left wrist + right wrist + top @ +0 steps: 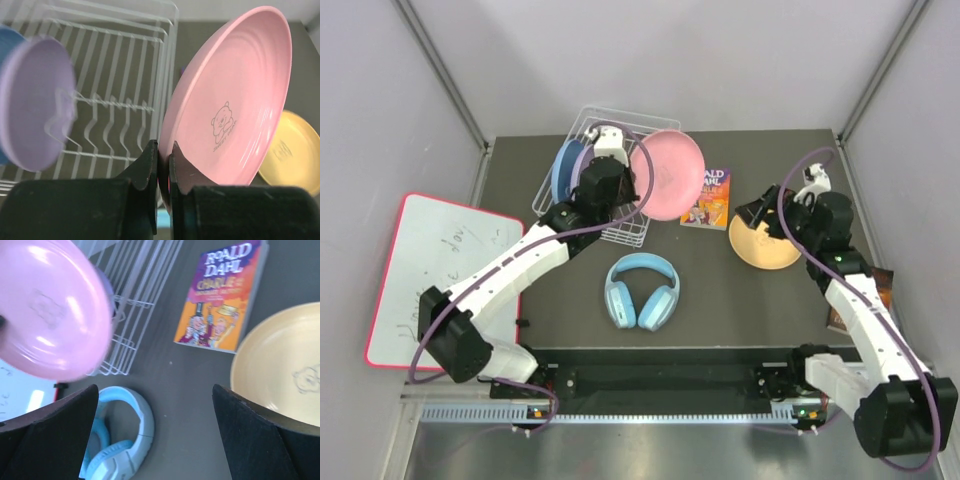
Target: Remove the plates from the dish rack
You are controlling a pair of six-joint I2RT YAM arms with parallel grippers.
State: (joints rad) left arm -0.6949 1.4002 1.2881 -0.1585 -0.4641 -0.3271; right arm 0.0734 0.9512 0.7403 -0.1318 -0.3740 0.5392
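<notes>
Two plates in dish rack (125, 90): lilac plate (37, 105) and blue plate (7, 37) stood upright at its left side.
Left gripper (162, 150): I saw it clamped on the pink plate (235, 100) rim; the plate was tilted at the rack's right edge.
Right gripper (155, 390): fingers were wide apart, holding nothing, near the orange-yellow plate (280, 370), which lay flat on the table (720, 290).

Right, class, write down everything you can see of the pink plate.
The pink plate is round, glossy, plastic-looking, with a raised rim, faint rings and a small bear drawing with lettering in its well. It stands on edge, tilted, its rim pinched by the left gripper. It hangs at the right side of the white wire dish rack; whether it touches the wires cannot be told.
</notes>
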